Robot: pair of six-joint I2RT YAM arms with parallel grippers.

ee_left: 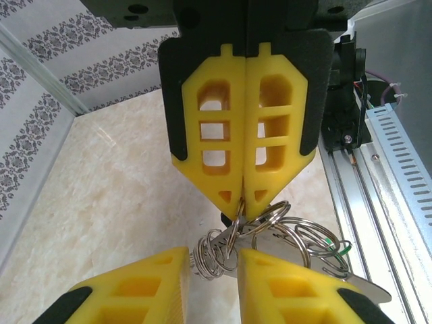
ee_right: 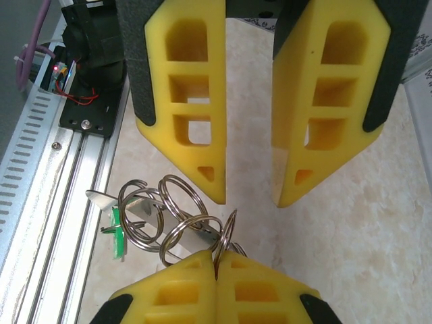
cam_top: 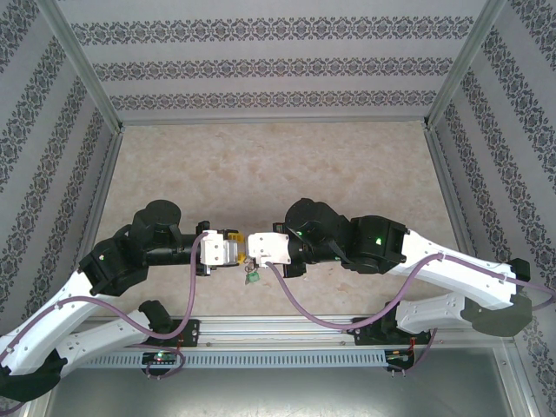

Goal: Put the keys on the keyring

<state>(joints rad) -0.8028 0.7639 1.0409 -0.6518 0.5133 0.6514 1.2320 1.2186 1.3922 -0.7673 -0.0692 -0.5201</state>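
The keyring point(ee_left: 358, 289) is held by one metal ring in the closed right claw point(ee_left: 241, 206), lower centre, above the bench point(ee_left: 121, 202). The left claw point(ee_right: 250, 199) is part open, tips at the rings.

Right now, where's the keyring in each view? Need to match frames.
Top external: keyring mid-frame, its green tag showing.
Left wrist: lower centre-right, one ring pinched in the shut right fingers.
Right wrist: lower left, beneath the open left fingers.
Shared landmark: aluminium rail, right side in left wrist, left side in right wrist.
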